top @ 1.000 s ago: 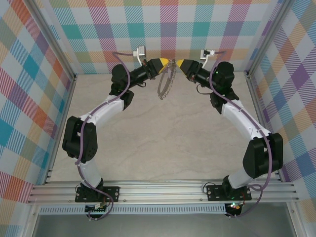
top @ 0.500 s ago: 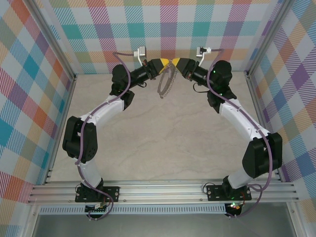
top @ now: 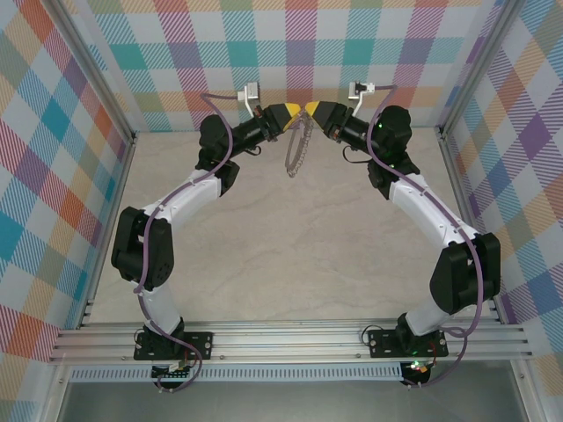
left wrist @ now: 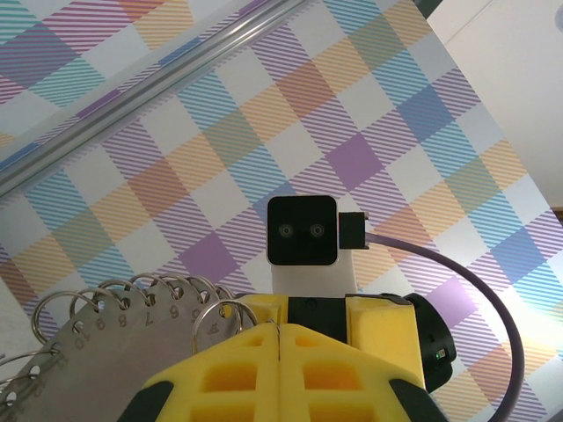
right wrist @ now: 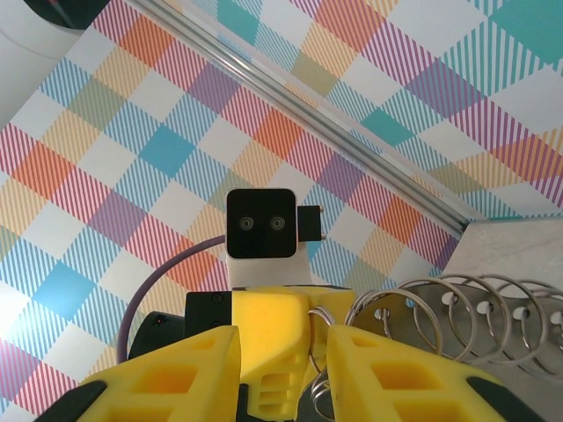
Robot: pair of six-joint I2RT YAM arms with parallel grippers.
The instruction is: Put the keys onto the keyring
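Note:
The keyring [top: 297, 151] is a grey metal plate edged with wire loops. It hangs edge-on above the table's far middle. My left gripper [top: 296, 110] is shut on its top, and a thin metal sliver shows between the closed yellow fingers [left wrist: 237, 369]. The numbered plate [left wrist: 106, 338] sits just left of them. My right gripper [top: 310, 109] is open, tip to tip with the left. Its fingers [right wrist: 396, 378] flank the left gripper's yellow tip [right wrist: 268, 308] and some wire loops [right wrist: 321, 391]. The plate and rings [right wrist: 457, 321] lie to the right. The keys are out of view.
Plaid walls [top: 290, 44] and aluminium frame posts [top: 101, 92] close in the beige table [top: 281, 255]. Both grippers hover near the back wall. The other arm's wrist camera [left wrist: 302, 230] faces each wrist view head-on.
My right gripper has moved left until it meets the left gripper's tip. The hanging keyring has shifted only slightly, staying nearly edge-on. The left arm has held still.

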